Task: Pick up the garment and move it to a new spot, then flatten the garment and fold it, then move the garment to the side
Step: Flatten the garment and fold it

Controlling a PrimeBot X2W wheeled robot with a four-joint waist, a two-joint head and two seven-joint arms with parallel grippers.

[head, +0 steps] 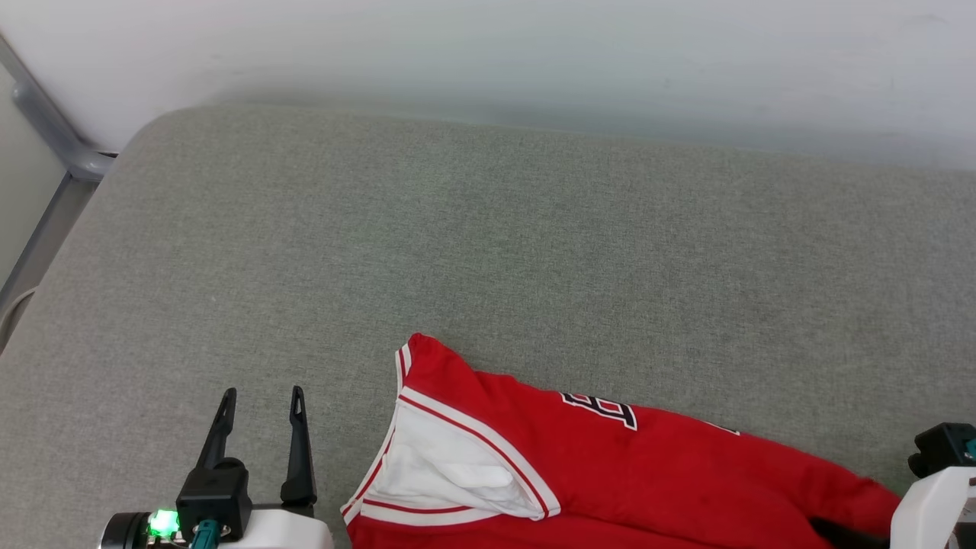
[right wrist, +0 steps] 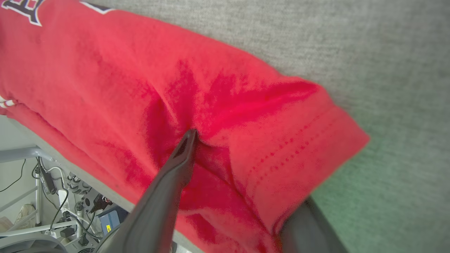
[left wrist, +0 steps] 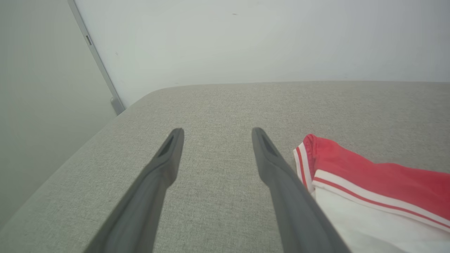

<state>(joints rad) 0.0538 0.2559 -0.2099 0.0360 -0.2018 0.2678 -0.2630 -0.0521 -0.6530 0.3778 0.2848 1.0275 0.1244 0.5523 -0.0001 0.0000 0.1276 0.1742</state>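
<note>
The garment (head: 656, 473) is a bright red jersey with a white sleeve (head: 450, 465), striped trim and dark numerals (head: 602, 410). It lies along the near edge of the grey mattress (head: 488, 252), and a strip of mattress shows between it and the edge. My left gripper (head: 261, 404) stands open just left of the sleeve, clear of the cloth, as the left wrist view (left wrist: 216, 137) also shows. My right gripper (right wrist: 221, 144) is at the red hem (right wrist: 309, 140). One finger presses on top of the puckered cloth and the other lies under the hem, with the jaws apart.
A pale wall (head: 534, 53) runs behind the mattress. A grey metal frame post (head: 46, 114) stands at the far left corner. Below the mattress edge, cables and equipment (right wrist: 63, 196) sit on the floor. Bare grey mattress stretches behind and to the left of the jersey.
</note>
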